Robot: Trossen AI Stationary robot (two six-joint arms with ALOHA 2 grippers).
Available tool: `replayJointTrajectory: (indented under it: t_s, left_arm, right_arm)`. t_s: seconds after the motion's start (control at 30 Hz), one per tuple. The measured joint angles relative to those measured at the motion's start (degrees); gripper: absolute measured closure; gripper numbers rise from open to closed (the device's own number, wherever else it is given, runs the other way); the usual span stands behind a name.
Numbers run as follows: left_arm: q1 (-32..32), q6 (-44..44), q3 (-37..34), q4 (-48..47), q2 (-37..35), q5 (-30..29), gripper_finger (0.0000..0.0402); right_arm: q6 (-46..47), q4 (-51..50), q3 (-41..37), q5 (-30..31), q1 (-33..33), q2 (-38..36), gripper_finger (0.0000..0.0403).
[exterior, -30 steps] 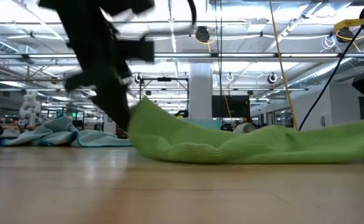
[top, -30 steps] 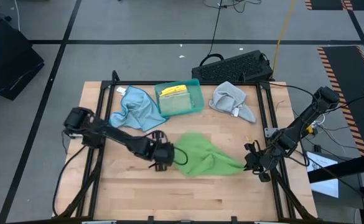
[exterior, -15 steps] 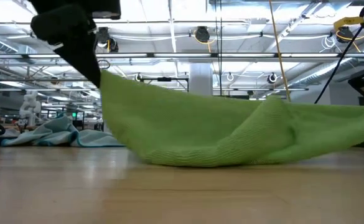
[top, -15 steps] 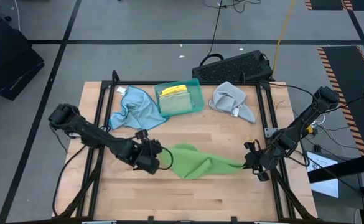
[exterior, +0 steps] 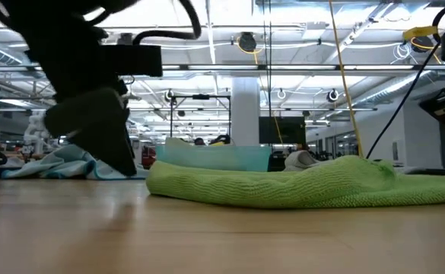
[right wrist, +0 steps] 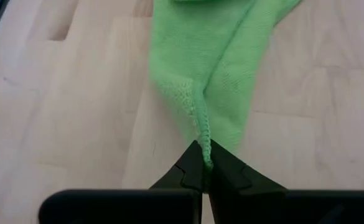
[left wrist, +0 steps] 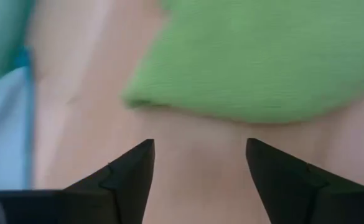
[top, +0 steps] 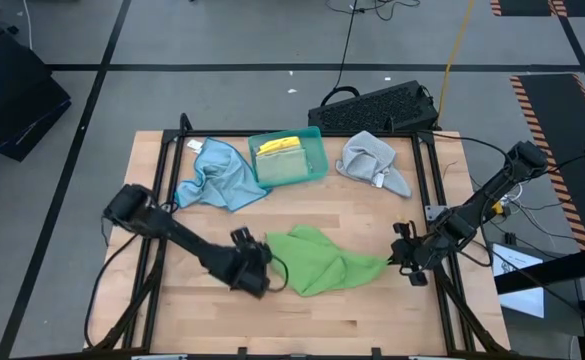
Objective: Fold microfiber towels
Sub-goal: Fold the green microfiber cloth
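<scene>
Because the green towel (top: 324, 260) lies crumpled in the middle of the tabletop (top: 372, 310), you can see your right claw (top: 404, 257) pinched shut on its corner to hold it there, while your left claw (left wrist: 199, 163) sits apart, holding nothing, just beside it.

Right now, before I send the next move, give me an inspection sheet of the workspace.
Surface: wooden table, bare along its front.
Job's things: green towel crumpled at centre front; light blue towel bunched at back left; grey towel bunched at back right; yellow towel in the teal tray.
Clutter: nothing seen beyond the tray.
Grippers: left gripper open, just off the green towel's left edge, holding nothing; right gripper shut on the towel's right corner.
Cables: black cable and yellow cable on the floor behind; loose leads by the right arm.
Surroundings: black case behind the table.
</scene>
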Motion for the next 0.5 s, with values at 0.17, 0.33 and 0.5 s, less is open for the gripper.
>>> replayJointTrajectory:
  t_s: [0.17, 0.33, 0.5]
  left_arm:
    - [-3.1, 1.67, 1.47, 9.64, 1.75, -1.07, 0.0171]
    - [-4.4, 0.88, 8.82, 12.32, 1.63, -8.63, 0.0197]
    - [-2.67, 17.16, 16.92, 23.54, 6.44, -10.03, 0.0193]
  right_arm:
    - [-0.25, 0.09, 0.0, 1.39, -1.48, 0.0, 0.0399]
    - [-1.57, 1.28, 0.0, 1.26, -2.69, 0.02, 0.0399]
    - [-1.99, 1.93, 0.0, 0.98, -2.93, 0.01, 0.0399]
